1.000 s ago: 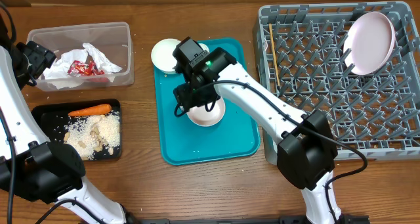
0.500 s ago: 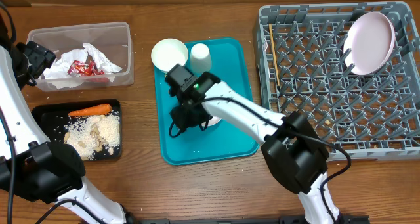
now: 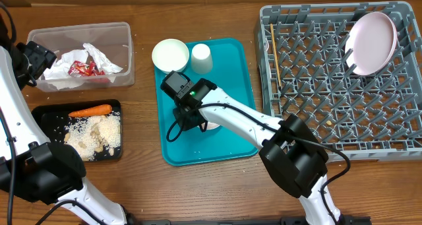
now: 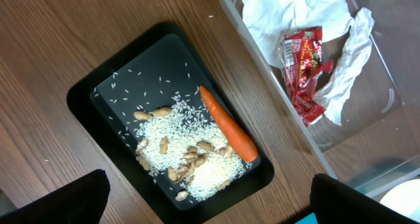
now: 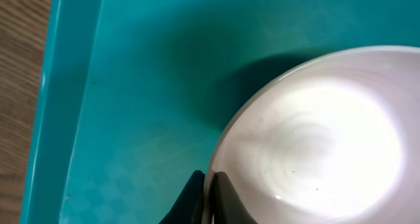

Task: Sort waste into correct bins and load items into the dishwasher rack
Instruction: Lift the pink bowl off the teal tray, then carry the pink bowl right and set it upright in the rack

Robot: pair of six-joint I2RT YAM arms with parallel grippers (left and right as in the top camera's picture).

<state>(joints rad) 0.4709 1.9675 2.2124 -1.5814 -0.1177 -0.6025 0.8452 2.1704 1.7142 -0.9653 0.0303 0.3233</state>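
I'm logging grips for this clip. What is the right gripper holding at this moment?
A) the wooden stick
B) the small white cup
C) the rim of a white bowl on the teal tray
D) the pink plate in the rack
C: in the right wrist view the right gripper is shut on the rim of the bowl, which sits on the teal tray.

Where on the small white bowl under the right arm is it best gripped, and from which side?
Its thin rim, from above, one finger inside and one outside: the bowl sits upright on the teal tray, its body likely too wide to span. The right gripper pinches the rim this way.
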